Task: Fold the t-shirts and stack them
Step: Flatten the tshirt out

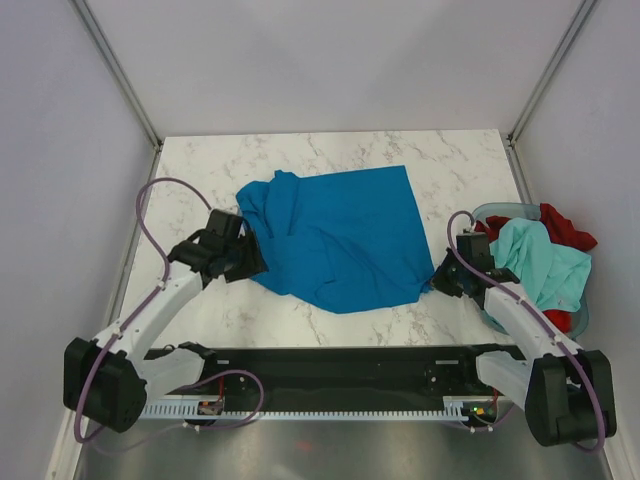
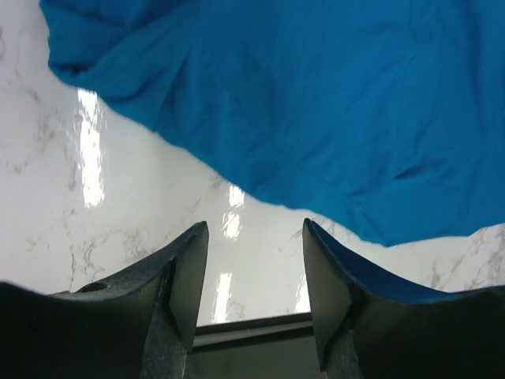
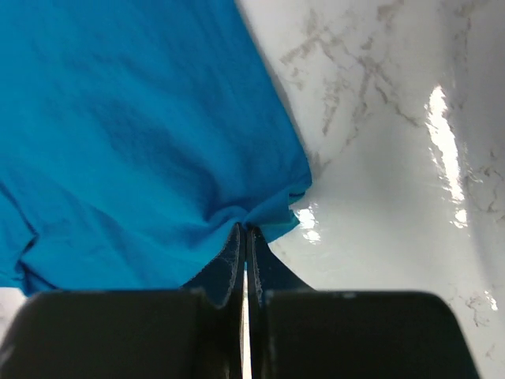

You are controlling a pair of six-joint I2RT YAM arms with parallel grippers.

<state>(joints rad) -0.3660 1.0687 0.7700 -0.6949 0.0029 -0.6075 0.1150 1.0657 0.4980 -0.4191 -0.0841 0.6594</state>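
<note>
On the marble table [image 1: 200, 170], the blue t-shirt [image 1: 340, 235] lies spread between my two arms. It is mostly flat, with rumpled folds and a bunched sleeve along its left side. My right gripper [image 1: 445, 280] sits at the shirt's near right corner. In the right wrist view its fingers [image 3: 225, 268] are pressed together, with a pinch of the blue cloth [image 3: 134, 134] caught at their tips and the fabric puckered around the pinch. My left gripper [image 1: 243, 262] is at the shirt's left edge with its jaws spread apart. From the left wrist camera I see only bare marble between the two fingers [image 2: 189, 276]. The curved edge of the shirt [image 2: 316, 103] lies just past their tips (near, but I cannot tell if it touches them).

Off the table's right side stands a translucent basket [image 1: 487, 212]. In it the mint-teal t-shirt [image 1: 540, 260] is heaped on top of the red t-shirt [image 1: 565, 228], which shows behind it and again at the basket's near side. Both are crumpled and unfolded.
</note>
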